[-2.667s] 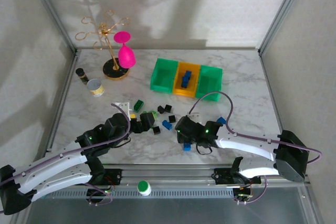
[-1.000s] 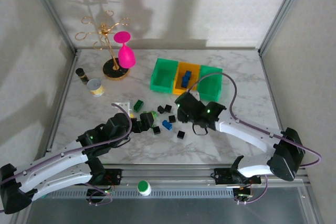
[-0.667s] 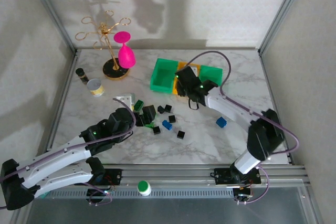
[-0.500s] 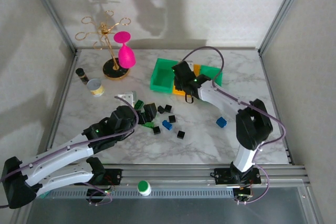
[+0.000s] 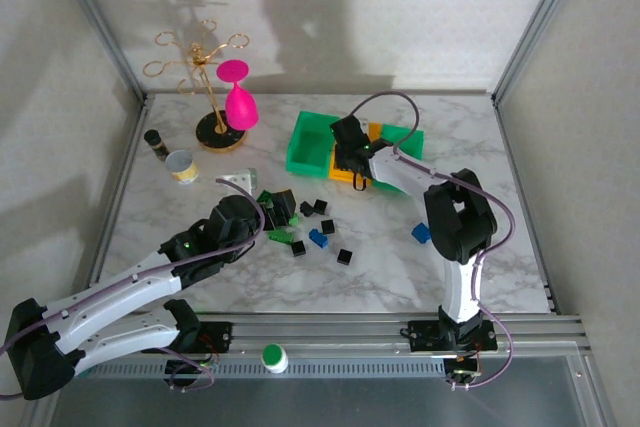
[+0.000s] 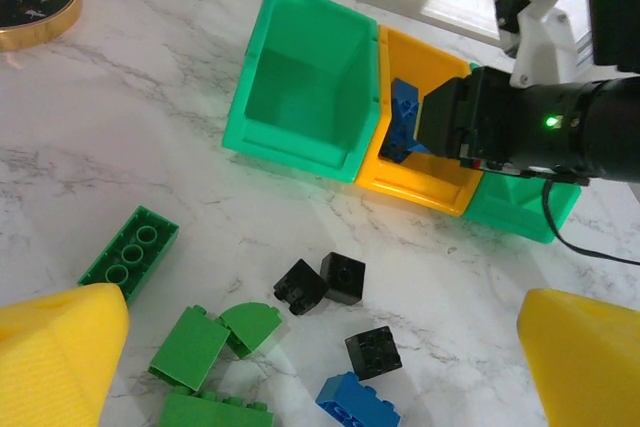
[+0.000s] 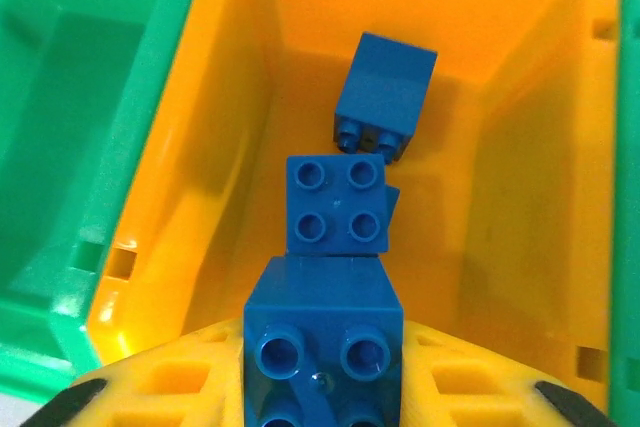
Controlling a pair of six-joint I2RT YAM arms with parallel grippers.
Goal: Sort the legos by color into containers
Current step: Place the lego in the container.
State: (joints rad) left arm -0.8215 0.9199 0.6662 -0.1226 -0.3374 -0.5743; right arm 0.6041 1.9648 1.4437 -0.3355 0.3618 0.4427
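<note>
The blue brick (image 7: 322,332) sits clamped in my right hand (image 7: 322,379), studs up, directly over the near end of the yellow-orange bin (image 7: 520,147). Two blue bricks (image 7: 336,205) already lie on that bin's floor, one flat and one tipped against the far wall. I judge this to be the drop step for blue: the next move calls only for parting the fingers, perhaps after easing slightly farther in so the brick clears the near rim.

The bin walls are close on both sides. The left green bin (image 6: 300,77) shares its left wall and the right green bin (image 5: 405,142) its right, so a sideways drift would put the brick in the wrong colour.

My left hand (image 6: 320,347) hangs released, holding nothing, above the loose pile on the tabletop (image 5: 480,157): a long green brick (image 6: 128,252), smaller green pieces (image 6: 190,347), black bricks (image 6: 343,277) and a loose blue one (image 6: 358,402). They lie near each other, some touching, so a clean pick needs care. To the right of the pile the tabletop is mostly bare, apart from another stray blue brick (image 5: 421,233).
</note>
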